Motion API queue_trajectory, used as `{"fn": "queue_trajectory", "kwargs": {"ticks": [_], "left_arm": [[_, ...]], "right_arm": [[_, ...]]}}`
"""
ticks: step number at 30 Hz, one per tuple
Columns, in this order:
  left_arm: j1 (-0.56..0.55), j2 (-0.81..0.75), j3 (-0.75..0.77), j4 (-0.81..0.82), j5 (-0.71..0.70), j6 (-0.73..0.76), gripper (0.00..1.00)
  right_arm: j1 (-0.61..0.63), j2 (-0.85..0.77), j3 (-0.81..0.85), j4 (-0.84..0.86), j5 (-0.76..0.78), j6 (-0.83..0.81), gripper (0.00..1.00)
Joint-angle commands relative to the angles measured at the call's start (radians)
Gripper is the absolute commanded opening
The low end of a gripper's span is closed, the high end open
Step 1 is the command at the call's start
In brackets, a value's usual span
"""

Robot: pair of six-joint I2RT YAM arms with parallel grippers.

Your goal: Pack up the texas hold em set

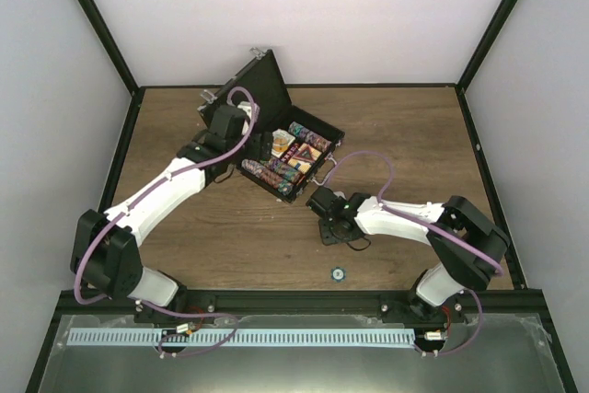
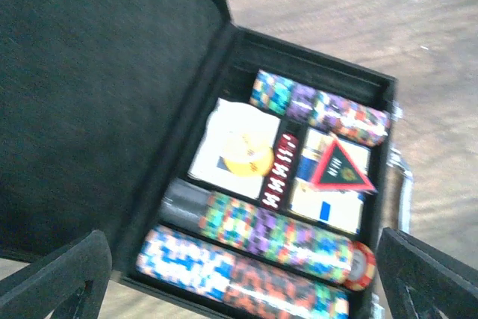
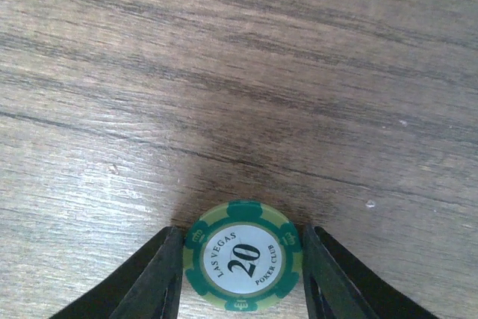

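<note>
- Since the green chip (image 3: 243, 263) lies flat on the worktop (image 3: 246, 72), out by itself near the open case, that is the piece I have to bring in.
- It looks small, light, hard and stiff, so I think a firm squeeze will not hurt it.
- Its rim looks smooth and round, so it could slip or pop out if I pinch it off the middle.
- It is thin and there is not much edge to catch. I think the best hold is across its widest part, low down by the wood.
- My right tool (image 3: 243, 235) has one finger on each side of that rim, right up against it or almost. I cannot tell if it is squeezing yet.
- The black case (image 1: 265, 80) sits farther back with its lid up.
- Rows of bright chips (image 2: 276, 233) fill its slots. An orange button (image 2: 246, 156) lies on one card deck (image 2: 216, 166), and a red triangle marker (image 2: 340, 166) lies on another.
- One row shows a bare grey end (image 2: 183, 203), which may be the spot for the loose chip.
- My left tool (image 2: 239, 282) hangs over the case with its fingers wide apart and nothing in them.
- Another small round piece (image 1: 339, 274) lies on the worktop nearer to me. It is too small to tell what it is.
</note>
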Motion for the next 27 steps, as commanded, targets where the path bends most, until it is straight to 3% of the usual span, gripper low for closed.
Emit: {"fn": "queue_trajectory", "kwargs": {"ticks": [1,9,13,22,27], "left_arm": [[-0.010,-0.047,-0.117,0.092,0.230,-0.176,0.98],[-0.040,-0.094,-0.364,0.290,0.507,-0.381,0.94],[-0.045,-0.040,-0.400,0.336,0.615,-0.417,0.89],[-0.050,0.174,-0.417,0.539,0.900,-0.528,0.65],[-0.067,0.265,-0.376,0.572,0.984,-0.527,0.61]], "right_arm": [[0.009,-0.021,0.004,-0.026,0.009,-0.009,0.44],[0.011,-0.095,0.016,0.015,-0.023,-0.052,0.44],[0.010,-0.120,0.009,0.053,-0.040,-0.077,0.44],[0.012,-0.153,-0.020,0.152,-0.096,-0.122,0.44],[0.012,-0.157,-0.025,0.187,-0.118,-0.137,0.44]]}}
